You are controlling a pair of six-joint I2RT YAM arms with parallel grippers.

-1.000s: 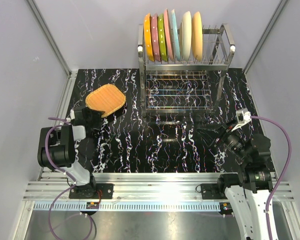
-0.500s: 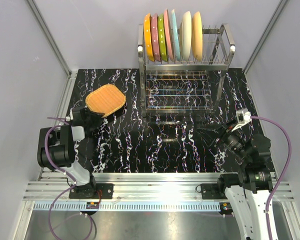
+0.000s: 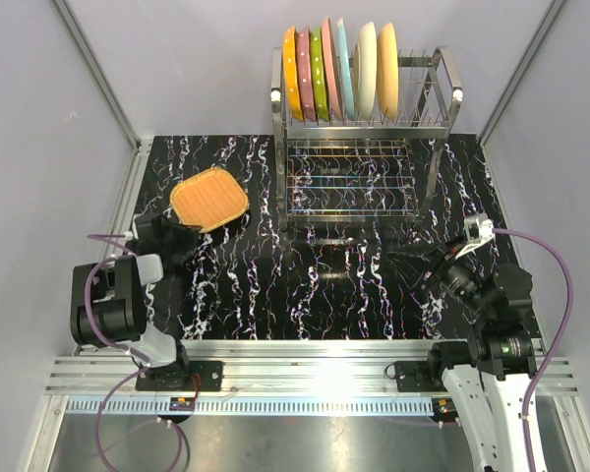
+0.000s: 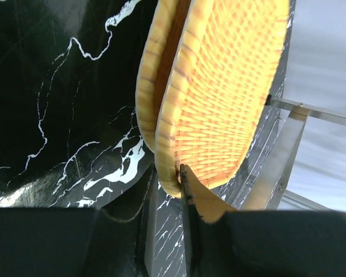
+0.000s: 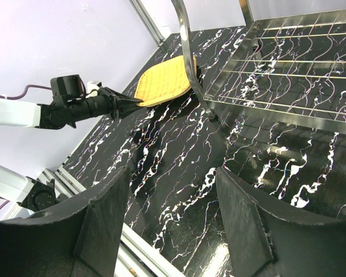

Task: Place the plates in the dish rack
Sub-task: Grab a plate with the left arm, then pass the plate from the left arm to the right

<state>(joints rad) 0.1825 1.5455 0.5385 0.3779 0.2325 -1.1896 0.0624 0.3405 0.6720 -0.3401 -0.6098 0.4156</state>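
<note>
Pale walls (image 3: 98,79) close in a black, white-veined table (image 3: 305,285), with the dish rack (image 3: 442,93) against its far edge, right of centre. Seven standing plates (image 3: 334,69) fill the left and middle of the upper tier, on edge with their faces turned left and right. The prongs (image 3: 420,74) at its right end are bare. The tan plates (image 3: 208,200) are at the left of the table, just left of the rack's near-left leg. The left wrist view shows two of them, a top plate (image 4: 230,86) nested on a lower plate (image 4: 153,75). The left gripper (image 3: 174,228) meets them from the near-left, its jaws drawn in narrow on the near rim of the top plate, one finger (image 4: 187,193) lying against the plate's inner face. How firmly it bites I cannot tell. From that grip the plate extends away to the far right, towards the rack. The free prongs are further right again and higher, so the plate will probably have to be lifted off its mate, tipped onto its edge and carried past the standing row. The left arm is much the nearer to these plates. The right gripper (image 3: 413,261) hangs wide and empty over the near-right of the table, closer to the bare end of the rack. The middle of the table offers open room, and the rack's near-left leg and the left wall are the edges to mind.
</note>
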